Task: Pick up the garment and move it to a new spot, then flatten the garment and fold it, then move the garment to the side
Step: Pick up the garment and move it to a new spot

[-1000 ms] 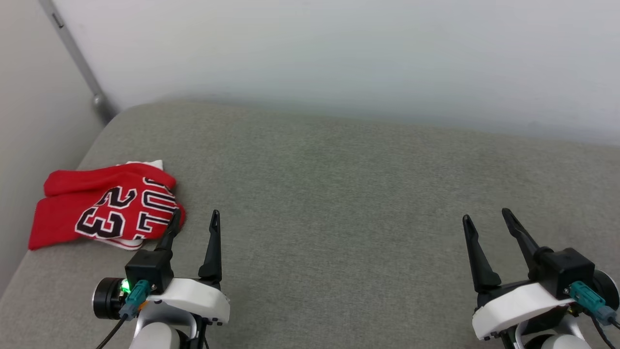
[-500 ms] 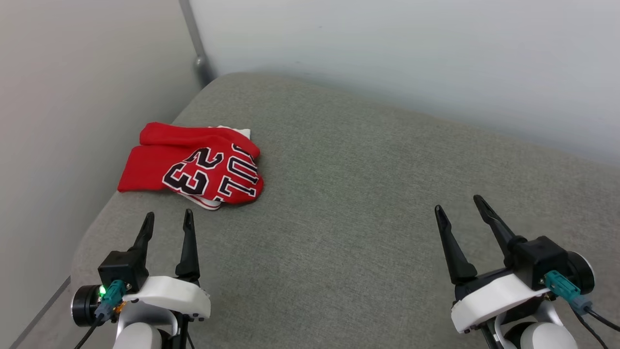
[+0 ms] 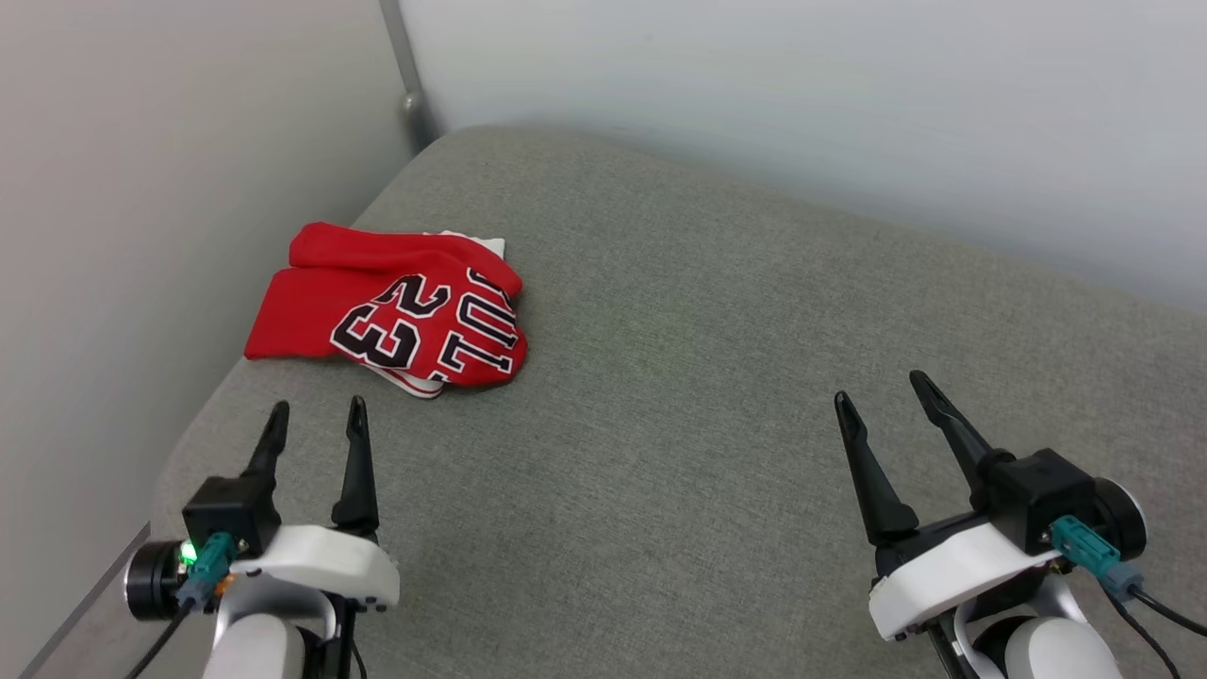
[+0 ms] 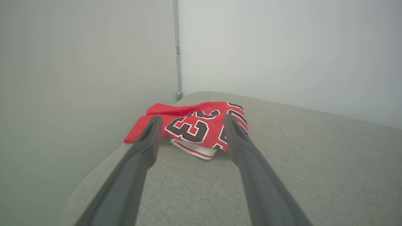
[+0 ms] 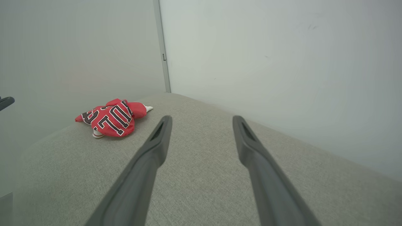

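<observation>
grey cushion [image 3: 717, 396] under folded garment [image 3: 396, 316]

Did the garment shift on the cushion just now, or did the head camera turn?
No. The garment stays near the left edge of the cushion, below the wall post; only the camera turned.

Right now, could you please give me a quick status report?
Left gripper open, empty. Right gripper open, empty. Garment bundled, by cushion's left edge. Nothing blocks it.
</observation>
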